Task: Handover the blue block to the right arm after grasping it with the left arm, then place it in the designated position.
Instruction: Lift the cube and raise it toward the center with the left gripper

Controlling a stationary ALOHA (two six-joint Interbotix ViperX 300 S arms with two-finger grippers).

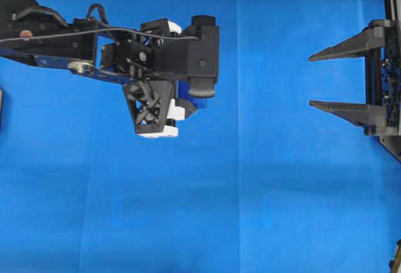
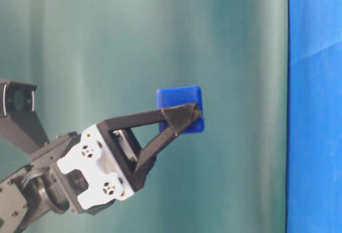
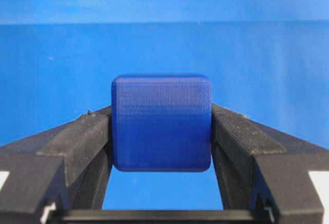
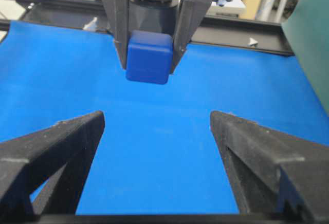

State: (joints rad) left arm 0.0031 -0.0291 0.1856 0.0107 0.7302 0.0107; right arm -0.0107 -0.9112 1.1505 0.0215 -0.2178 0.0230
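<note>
The blue block (image 3: 161,122), a dark-blue cube with rounded edges, is pinched between the two black fingers (image 3: 87,136) of my left gripper (image 3: 161,131), which is shut on it. The left gripper (image 2: 187,118) holds the blue block (image 2: 179,102) up off the blue cloth. From overhead only a sliver of the block (image 1: 202,103) shows under the left wrist. My right gripper (image 1: 311,80) stands open and empty at the right edge, well apart from the block. The right gripper (image 4: 157,118) points toward the block (image 4: 149,57). No designated position shows in any view.
Blue cloth (image 1: 250,210) covers the whole table. A teal curtain (image 2: 107,40) hangs behind the left arm in the table-level view. A black rail (image 4: 241,31) runs along the far table edge. Small dark objects sit at the left edge (image 1: 1,107) and bottom right corner (image 1: 397,257).
</note>
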